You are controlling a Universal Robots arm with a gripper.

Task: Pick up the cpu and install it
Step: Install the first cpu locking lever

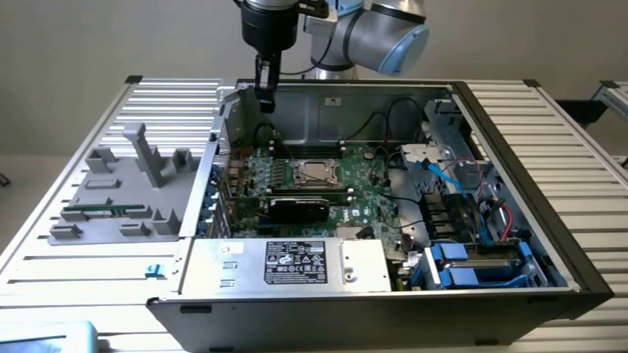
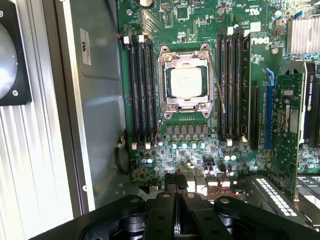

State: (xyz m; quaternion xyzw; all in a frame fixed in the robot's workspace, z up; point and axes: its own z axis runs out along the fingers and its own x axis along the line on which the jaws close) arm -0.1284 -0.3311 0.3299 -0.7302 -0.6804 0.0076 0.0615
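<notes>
Wrist view: the gripper (image 2: 176, 179) is seen closest to the lens. Its two black fingers (image 2: 169, 186) are pressed together, with no gap noted between the tips and nothing held between them. The gripper is recorded as fully closed and empty.

Beyond the fingertips the green motherboard (image 2: 200, 150) is seen face-on. The cpu (image 2: 186, 82) is located in the socket on this board. It is square with a pale silver-beige top, lies flat, and is framed on all sides by the metal socket bracket (image 2: 186, 54). Banks of black memory slots (image 2: 142, 90) are noted on both sides of the socket. The cpu is well apart from the gripper and no contact is observed. Part of the black graphics card (image 2: 311, 107), with green lettering, is noted at the board's edge.

Exterior view: the power supply (image 1: 284, 263), with its black label, is nearest, at the front of the open computer case (image 1: 343, 103). The cpu (image 1: 314, 173) is seen in the middle of the motherboard (image 1: 378, 202), with the graphics card (image 1: 299, 207) just in front of it. The gripper (image 1: 265, 103) is carried by the arm (image 1: 387, 33) and is pointed down over the rear wall of the case, toward the exterior view's left and well above the board. Blue drive caddies (image 1: 461, 266) are noted at the case's front corner on the exterior view's right. A grey fixture tray (image 1: 108, 165) is set on the slatted table (image 1: 549, 140) to the exterior view's left of the case, and a thin green memory stick (image 1: 98, 212) lies in it.
</notes>
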